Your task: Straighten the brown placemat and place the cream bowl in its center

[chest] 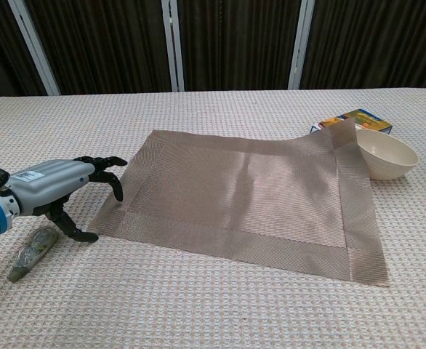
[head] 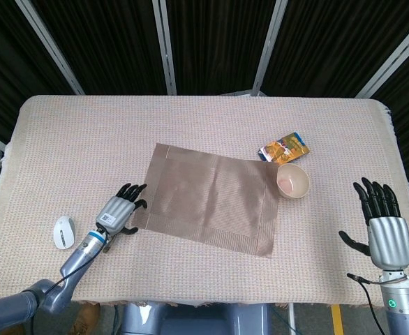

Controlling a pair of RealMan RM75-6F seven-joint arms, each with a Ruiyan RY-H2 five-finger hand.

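lying crooked on the bench (head: 65, 139), the brown placemat (head: 208, 199) looks thin, light and floppy, its far right corner riding up against the cream bowl (head: 292, 181), so the left robot hand (head: 118, 211), released and empty, should take the near left corner.

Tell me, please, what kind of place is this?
Probably a robot test room, not a home: a cloth-covered table with dark curtains behind it, and a brown placemat and cream bowl set out as for a staged dining task.

Placemat (chest: 249, 193) – woven, faint sheen; bowl (chest: 384, 153) – smooth, matt.
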